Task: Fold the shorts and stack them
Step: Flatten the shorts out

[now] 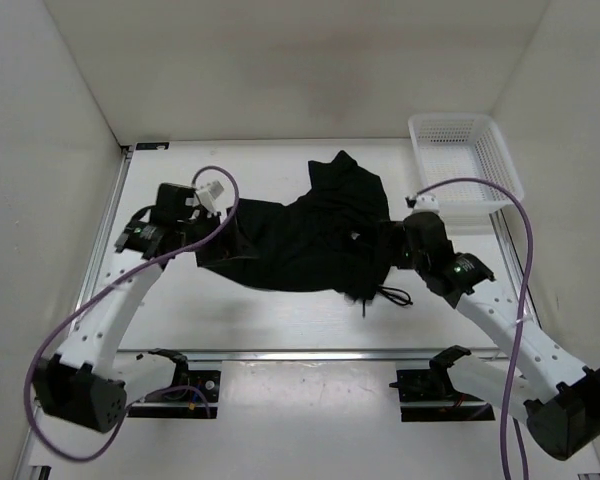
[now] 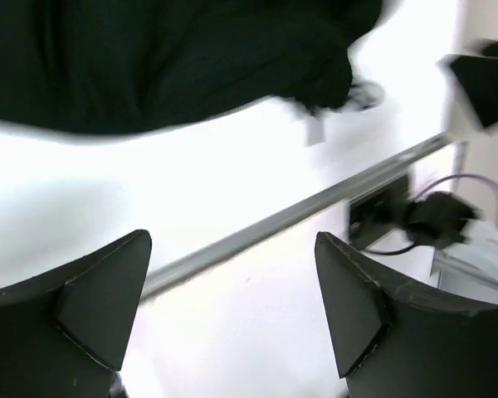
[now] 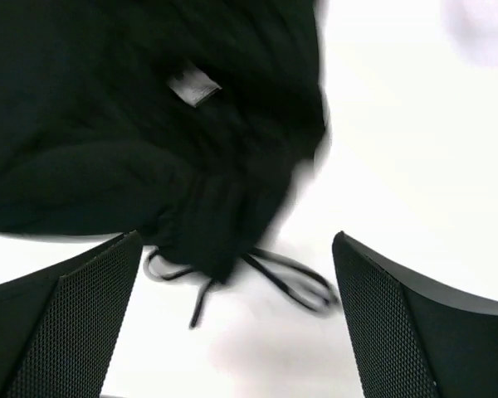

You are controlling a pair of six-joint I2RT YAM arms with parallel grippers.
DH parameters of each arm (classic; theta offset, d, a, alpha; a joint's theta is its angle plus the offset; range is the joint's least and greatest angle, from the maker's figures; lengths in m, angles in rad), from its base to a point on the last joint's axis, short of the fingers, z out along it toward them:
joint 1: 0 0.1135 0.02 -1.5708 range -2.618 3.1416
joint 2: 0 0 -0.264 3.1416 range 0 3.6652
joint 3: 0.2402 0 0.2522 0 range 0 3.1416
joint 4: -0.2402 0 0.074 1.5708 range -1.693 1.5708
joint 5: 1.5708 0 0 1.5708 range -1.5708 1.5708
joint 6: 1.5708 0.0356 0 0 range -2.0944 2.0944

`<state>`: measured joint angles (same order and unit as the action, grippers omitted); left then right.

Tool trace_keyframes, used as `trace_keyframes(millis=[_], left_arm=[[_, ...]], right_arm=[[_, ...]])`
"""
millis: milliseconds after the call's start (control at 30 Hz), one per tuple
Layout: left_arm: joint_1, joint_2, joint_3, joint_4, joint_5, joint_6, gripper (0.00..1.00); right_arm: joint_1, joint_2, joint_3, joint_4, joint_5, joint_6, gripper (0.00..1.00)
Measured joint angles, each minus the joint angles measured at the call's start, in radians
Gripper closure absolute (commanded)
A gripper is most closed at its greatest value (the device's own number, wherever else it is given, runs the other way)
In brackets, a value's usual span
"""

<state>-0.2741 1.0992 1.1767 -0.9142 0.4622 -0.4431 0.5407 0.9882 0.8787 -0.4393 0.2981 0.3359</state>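
Shorts [image 1: 310,235] are noted crumpled at mid-bench [image 1: 280,320], flanked at 9 o'clock by left claw [image 2: 232,240] and at 3 o'clock by right claw [image 3: 236,238], both spread wide and empty, presumably poised so opposite edges can be taken for folding.

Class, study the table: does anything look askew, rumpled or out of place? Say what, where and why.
The shorts lie rumpled in a heap mid-table rather than flat. One part juts toward the far edge, and the drawstring trails loose onto the table at their near right end. Nothing else stands out.
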Motion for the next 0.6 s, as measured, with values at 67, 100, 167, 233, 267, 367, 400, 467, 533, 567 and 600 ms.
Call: trace_keyframes(millis=[67, 100, 167, 233, 267, 367, 400, 467, 533, 567, 600], left_arm=[[-0.005, 0.048, -0.069, -0.005, -0.011, -0.010, 0.21], [-0.005, 0.097, -0.082, -0.006, -0.026, -0.016, 0.31], [-0.005, 0.179, -0.079, 0.001, -0.064, -0.023, 0.51], [-0.002, 0.232, -0.051, -0.007, -0.104, -0.034, 0.87], [0.001, 0.253, -0.031, -0.010, -0.128, -0.034, 0.90], [0.035, 0.308, 0.017, -0.003, -0.174, -0.042, 0.90], [0.058, 0.326, 0.021, 0.000, -0.183, -0.048, 0.90], [0.111, 0.377, 0.019, 0.000, -0.204, -0.060, 0.62], [0.161, 0.430, 0.016, 0.004, -0.217, -0.061, 0.27], [0.185, 0.457, 0.013, 0.005, -0.224, -0.068, 0.14], [0.206, 0.480, 0.009, 0.006, -0.232, -0.079, 0.04]], right_arm=[[0.000, -0.040, -0.067, -0.077, 0.066, 0.054, 0.00], [0.000, -0.064, -0.084, -0.117, 0.097, 0.087, 0.19], [-0.001, -0.102, -0.085, -0.153, 0.126, 0.129, 0.55], [-0.003, -0.126, -0.062, -0.178, 0.134, 0.178, 0.96], [-0.005, -0.121, -0.036, -0.196, 0.132, 0.220, 1.00], [-0.008, -0.057, 0.043, -0.243, 0.086, 0.312, 1.00], [-0.009, -0.023, 0.062, -0.251, 0.054, 0.346, 0.96], [-0.009, 0.041, 0.057, -0.250, -0.033, 0.415, 0.47], [-0.010, 0.075, 0.011, -0.230, -0.126, 0.473, 0.13], [-0.009, 0.082, -0.027, -0.218, -0.182, 0.513, 0.09], [-0.009, 0.085, -0.066, -0.214, -0.228, 0.546, 0.06]])
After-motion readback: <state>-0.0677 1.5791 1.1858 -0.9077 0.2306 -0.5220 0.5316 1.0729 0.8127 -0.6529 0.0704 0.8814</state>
